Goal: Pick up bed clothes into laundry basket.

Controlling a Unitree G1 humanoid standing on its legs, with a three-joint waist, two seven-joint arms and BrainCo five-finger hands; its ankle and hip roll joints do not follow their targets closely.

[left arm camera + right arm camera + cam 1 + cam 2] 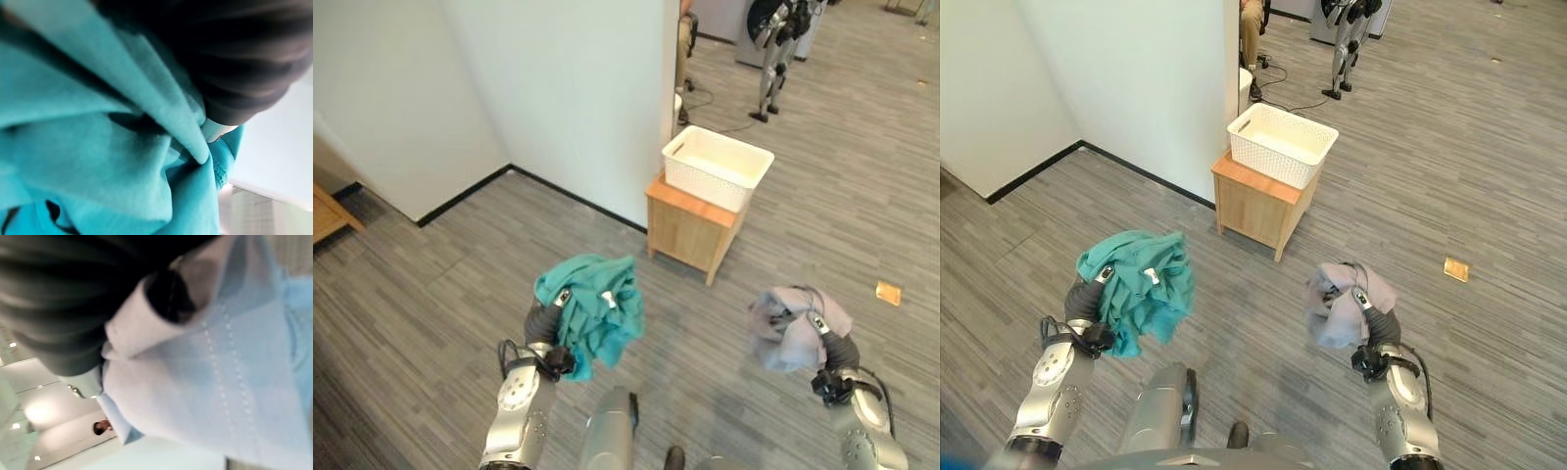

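Observation:
A bunched teal garment hangs off the floor, wrapped over my left hand, whose fingers are buried in its folds. Over on the right, my right hand holds up a crumpled pale grey garment, seen close as pale fabric in the right wrist view. The white slotted laundry basket stands ahead on a small wooden side table, beside the wall corner. Both hands are well short of the basket, roughly level with each other.
A white wall with a dark skirting juts out left of the basket. A small tan tile lies on the grey plank floor to the right. Another robot stands far back. Wooden furniture shows at the left edge.

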